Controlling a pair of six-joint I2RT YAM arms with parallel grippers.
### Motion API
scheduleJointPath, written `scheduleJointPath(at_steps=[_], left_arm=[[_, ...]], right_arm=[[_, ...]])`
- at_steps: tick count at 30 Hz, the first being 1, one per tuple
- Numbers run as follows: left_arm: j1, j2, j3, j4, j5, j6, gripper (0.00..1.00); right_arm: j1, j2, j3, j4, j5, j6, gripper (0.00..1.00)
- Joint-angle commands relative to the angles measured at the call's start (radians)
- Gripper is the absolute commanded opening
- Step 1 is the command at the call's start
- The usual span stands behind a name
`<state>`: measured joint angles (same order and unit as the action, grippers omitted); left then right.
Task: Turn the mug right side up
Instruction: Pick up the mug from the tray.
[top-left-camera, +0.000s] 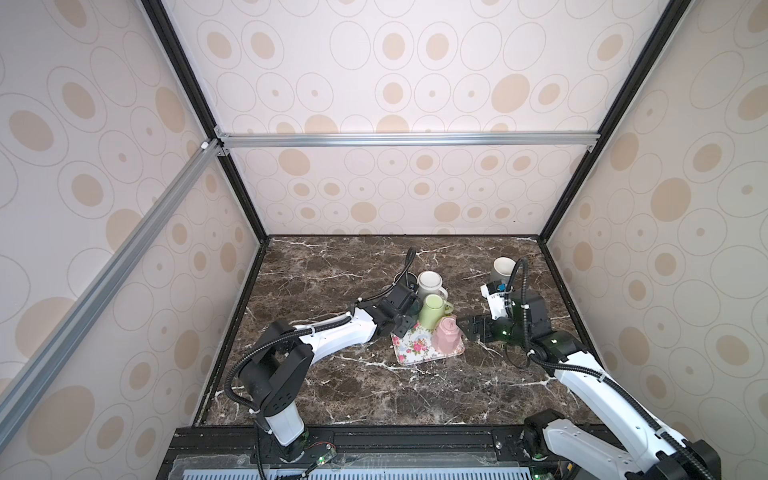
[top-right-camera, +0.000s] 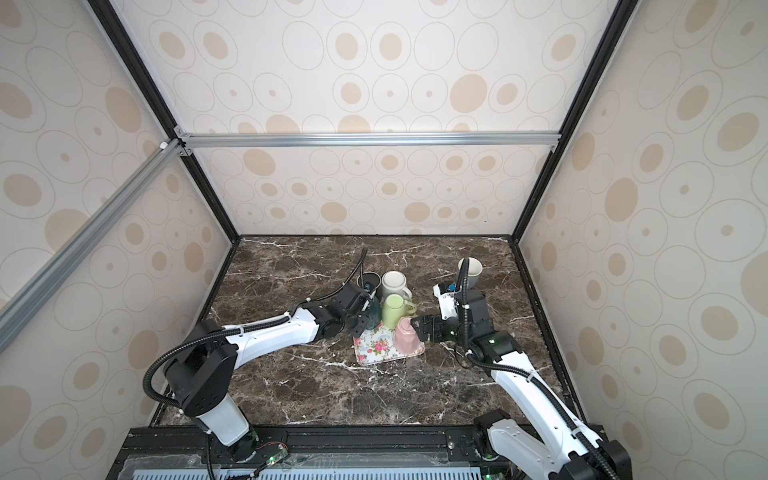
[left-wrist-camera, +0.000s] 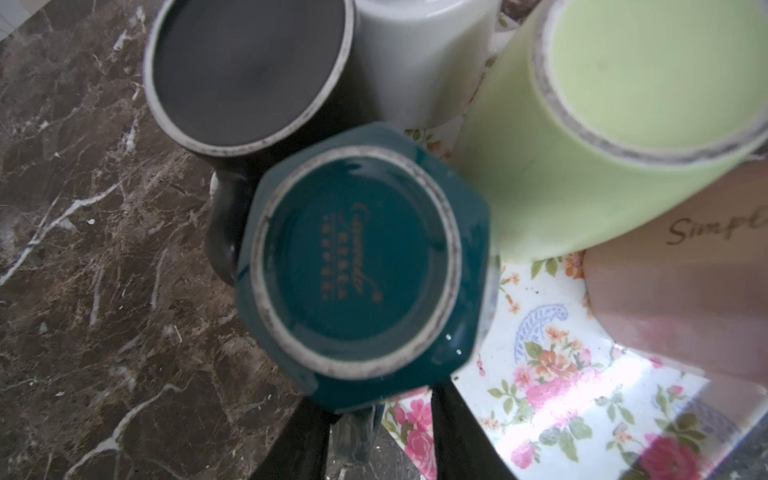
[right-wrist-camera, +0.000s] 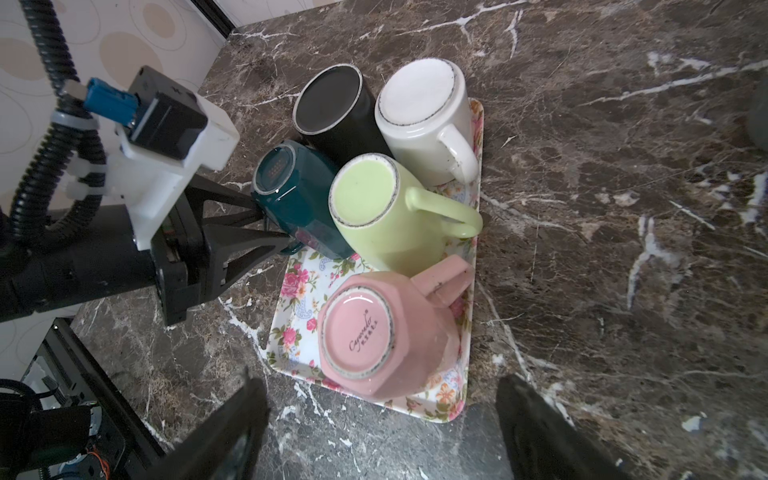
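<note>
A teal mug (left-wrist-camera: 357, 266) stands upside down at the edge of the floral tray (right-wrist-camera: 291, 328), its base up and its handle towards my left arm. My left gripper (left-wrist-camera: 374, 411) straddles that handle. One finger (left-wrist-camera: 307, 419) lies against the handle, and a strip of tray shows between the handle and the other finger, so the jaws are open. In the right wrist view the left gripper (right-wrist-camera: 274, 227) reaches the teal mug (right-wrist-camera: 291, 195) from the side. My right gripper (right-wrist-camera: 380, 376) stands wide open, level with the near side of the pink mug (right-wrist-camera: 365, 328), holding nothing.
Green (right-wrist-camera: 374, 212), white (right-wrist-camera: 419, 108), black (right-wrist-camera: 332, 104) and pink mugs crowd the tray upside down, the green and black ones touching the teal one. A grey mug (top-left-camera: 502, 269) stands upright at the back right. Patterned walls close in the dark marble table (top-left-camera: 332, 395) on three sides.
</note>
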<state>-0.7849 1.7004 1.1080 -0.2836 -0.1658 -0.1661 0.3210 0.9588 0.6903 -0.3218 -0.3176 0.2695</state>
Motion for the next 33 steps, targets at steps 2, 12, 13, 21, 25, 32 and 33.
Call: scheduleJointPath(at_steps=[2, 12, 13, 21, 25, 32, 33], left_arm=[[0.006, 0.004, 0.042, 0.005, 0.027, 0.011, 0.38], [0.006, 0.023, 0.053, -0.042, -0.030, 0.001, 0.22], [0.007, 0.027, 0.056, -0.046, -0.029, 0.000, 0.21], [0.006, 0.037, 0.071, -0.068, -0.064, 0.000, 0.18], [-0.001, 0.052, 0.079, -0.084, -0.081, 0.006, 0.19], [-0.010, 0.062, 0.085, -0.078, -0.084, 0.003, 0.25], [-0.008, 0.062, 0.087, -0.075, -0.075, 0.002, 0.27]], right_arm=[[0.003, -0.020, -0.015, -0.008, 0.008, 0.003, 0.89], [0.003, -0.027, -0.023, -0.002, 0.009, 0.010, 0.89], [0.003, -0.028, -0.023, -0.001, 0.011, 0.010, 0.89], [0.003, -0.033, -0.027, -0.011, 0.020, 0.011, 0.89], [0.003, -0.038, -0.026, -0.016, 0.026, 0.007, 0.89], [0.003, -0.047, -0.029, -0.018, 0.026, 0.004, 0.89], [0.003, -0.048, -0.030, -0.015, 0.023, 0.004, 0.89]])
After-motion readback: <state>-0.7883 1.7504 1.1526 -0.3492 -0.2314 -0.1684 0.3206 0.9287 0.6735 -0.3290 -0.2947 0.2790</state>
